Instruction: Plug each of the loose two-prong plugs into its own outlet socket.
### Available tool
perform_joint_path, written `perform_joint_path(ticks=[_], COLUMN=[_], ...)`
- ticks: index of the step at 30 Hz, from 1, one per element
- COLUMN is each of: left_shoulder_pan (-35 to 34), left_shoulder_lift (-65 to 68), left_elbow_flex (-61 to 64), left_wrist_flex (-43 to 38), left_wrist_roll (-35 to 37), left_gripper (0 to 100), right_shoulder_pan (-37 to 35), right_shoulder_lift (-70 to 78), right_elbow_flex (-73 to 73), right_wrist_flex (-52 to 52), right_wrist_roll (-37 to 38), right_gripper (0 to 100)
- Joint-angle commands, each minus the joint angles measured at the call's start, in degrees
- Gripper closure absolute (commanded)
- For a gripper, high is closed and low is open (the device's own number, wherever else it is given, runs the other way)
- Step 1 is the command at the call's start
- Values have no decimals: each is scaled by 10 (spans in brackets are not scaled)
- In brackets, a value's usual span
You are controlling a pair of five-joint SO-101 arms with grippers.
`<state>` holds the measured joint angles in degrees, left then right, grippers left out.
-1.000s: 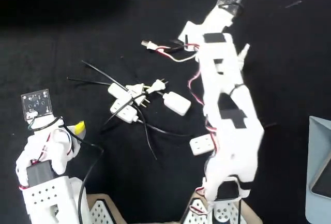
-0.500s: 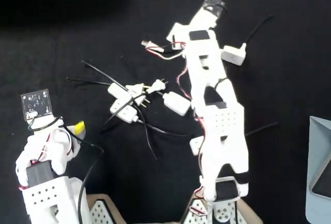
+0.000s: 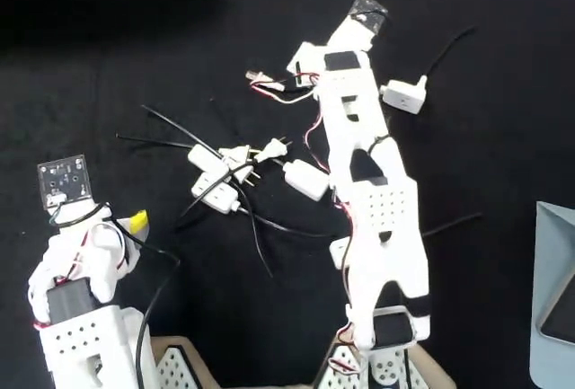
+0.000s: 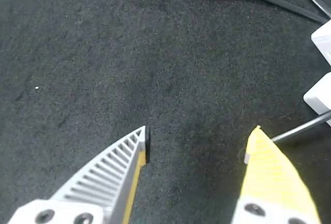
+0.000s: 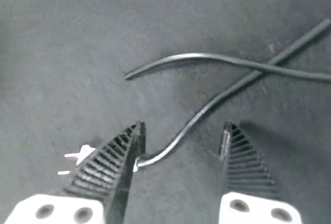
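While both tools stand released, the left tool [image 4: 199,136] hangs over bare desk [image 4: 103,53] at the near left corner. The right tool [image 5: 181,131] sits toward the far edge, a black cable [image 5: 227,92] running between its fingers. Loose plugs [image 3: 274,148] and outlet sockets [image 3: 305,180] lie clustered mid-desk.

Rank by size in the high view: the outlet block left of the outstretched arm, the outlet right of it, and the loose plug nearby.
1. Outlet block left of the arm, largest.
2. Outlet right of it, somewhat smaller.
3. Loose plug, smallest.
All lie on the table, so distance barely skews this.
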<state>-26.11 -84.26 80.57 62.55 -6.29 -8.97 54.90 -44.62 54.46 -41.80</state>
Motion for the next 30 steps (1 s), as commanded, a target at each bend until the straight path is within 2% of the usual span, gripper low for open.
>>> perform_joint_path(ticks=[1, 7, 14, 25, 30], left_shoulder_pan=[-4, -4, -4, -4, -4], left_shoulder_lift=[-6, -6, -6, -6, -6], left_elbow_flex=[-1, -1, 0, 6, 7], left_wrist_flex=[-9, -9, -9, -12, -12], left_wrist_roll=[5, 5, 5, 5, 5], left_gripper=[697, 697, 697, 697, 697], right_shoulder_pan=[-6, 3, 25, 29, 30], right_shoulder_lift=[24, 96, 172, 217, 199], right_elbow_flex=[-63, -144, -258, -456, -511], right_wrist_flex=[-17, 9, 87, 302, 392], right_wrist_roll=[34, 40, 40, 42, 90], right_gripper=[772, 779, 976, 984, 984])
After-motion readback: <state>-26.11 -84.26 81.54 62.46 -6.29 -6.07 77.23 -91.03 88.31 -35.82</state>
